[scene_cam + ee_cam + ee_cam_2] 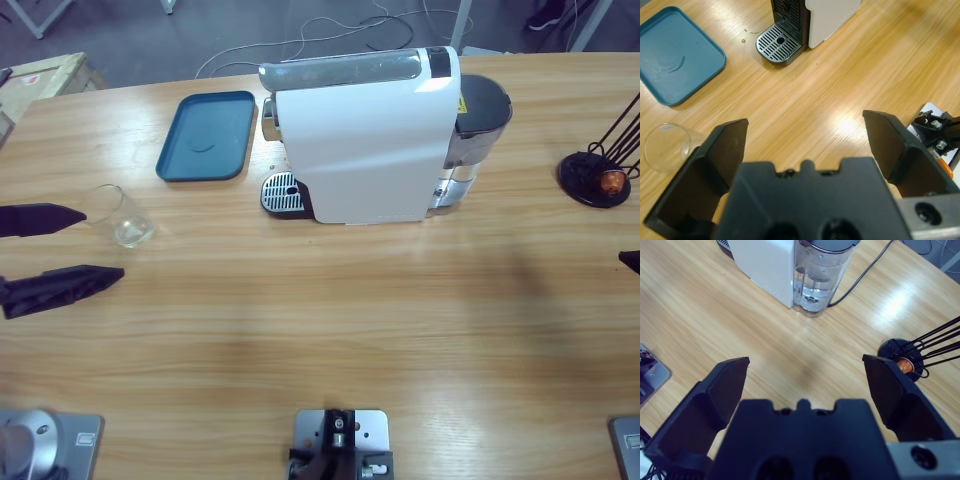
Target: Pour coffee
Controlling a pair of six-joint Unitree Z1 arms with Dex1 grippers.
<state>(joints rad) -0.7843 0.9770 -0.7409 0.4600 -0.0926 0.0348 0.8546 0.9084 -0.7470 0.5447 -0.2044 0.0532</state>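
Both hands spread, empty. Glass tumbler [122, 216] just beside left hand [85, 244]; right hand [805, 385] well apart.

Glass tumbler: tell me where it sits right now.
In the high view the glass tumbler stands on the table's left side, just below the blue tray, left of the coffee machine, beside the open left pincer.

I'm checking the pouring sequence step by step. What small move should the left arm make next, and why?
Probably ease the left gripper up and toward the back of the table so its jaws line up with the glass. The jaws are open and hold nothing, and the glass stands just to the left of them, apart from the coffee machine, whose drip grate is bare. The glass looks nearly empty.
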